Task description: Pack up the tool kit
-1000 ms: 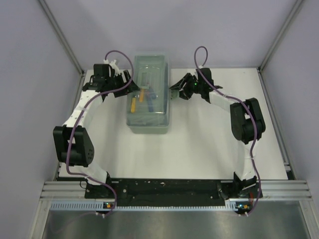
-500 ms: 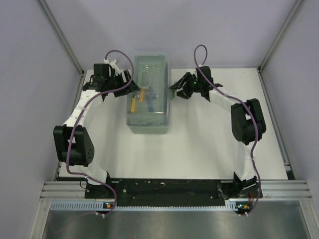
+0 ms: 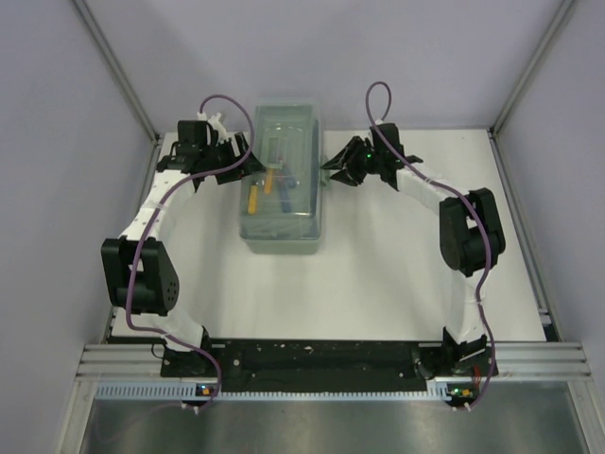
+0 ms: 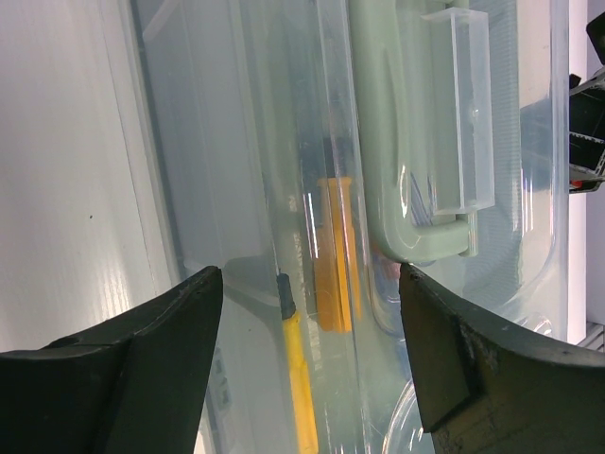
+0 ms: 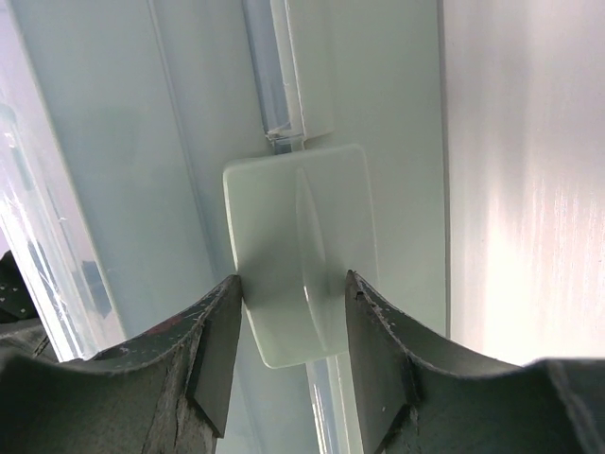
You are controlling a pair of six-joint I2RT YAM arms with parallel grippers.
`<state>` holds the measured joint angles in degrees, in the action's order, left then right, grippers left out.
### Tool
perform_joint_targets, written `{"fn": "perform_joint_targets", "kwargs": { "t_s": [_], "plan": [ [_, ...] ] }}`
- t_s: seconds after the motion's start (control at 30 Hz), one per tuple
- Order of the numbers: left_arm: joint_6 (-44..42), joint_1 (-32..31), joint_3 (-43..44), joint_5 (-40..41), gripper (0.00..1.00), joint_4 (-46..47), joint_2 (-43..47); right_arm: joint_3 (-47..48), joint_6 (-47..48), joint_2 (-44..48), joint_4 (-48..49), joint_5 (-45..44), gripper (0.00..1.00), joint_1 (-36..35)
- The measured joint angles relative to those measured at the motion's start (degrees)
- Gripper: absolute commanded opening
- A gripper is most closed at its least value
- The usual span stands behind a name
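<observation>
Latching seems in hand: right fingers press against the pale-green plastic latch tab on the sage-green lidded toolbox, left fingers brace its left edge; the tab likely needs pressing home next.

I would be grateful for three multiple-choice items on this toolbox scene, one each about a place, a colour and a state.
1. Where does the toolbox stand?
A) at the near edge by the arm bases
B) between the two grippers
C) to the right of both arms

2. What colour is the latch at the right gripper's fingertips?
A) red
B) black
C) pale green

3. How is the toolbox lid?
A) closed on the box
B) swung wide open
C) lying off on the table

Answers:
1 B: the toolbox has the left gripper at its left side and the right gripper at its right side.
2 C: the right wrist view shows a pale green latch at the fingertips.
3 A: the translucent lid covers the box, with the tools showing through it.
</observation>
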<state>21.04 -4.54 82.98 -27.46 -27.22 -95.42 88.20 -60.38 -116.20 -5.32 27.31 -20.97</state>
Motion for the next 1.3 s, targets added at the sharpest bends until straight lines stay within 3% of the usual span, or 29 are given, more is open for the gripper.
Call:
{"fn": "perform_joint_targets", "kwargs": {
  "t_s": [0.37,0.93,1.3],
  "plan": [
    [-0.07,0.0,0.2,-0.02,0.75,-0.24,-0.13,0.81,1.07,0.22,-0.92,-0.44,0.32,-0.13],
    [-0.22,0.02,0.57,-0.09,0.75,-0.7,-0.37,-2.36,0.31,0.48,3.15,-0.59,0.32,-0.35],
    [-0.24,0.02,0.61,-0.04,0.75,-0.83,-0.37,-0.9,2.03,0.66,0.5,-1.57,0.33,-0.42]
  ]
}}
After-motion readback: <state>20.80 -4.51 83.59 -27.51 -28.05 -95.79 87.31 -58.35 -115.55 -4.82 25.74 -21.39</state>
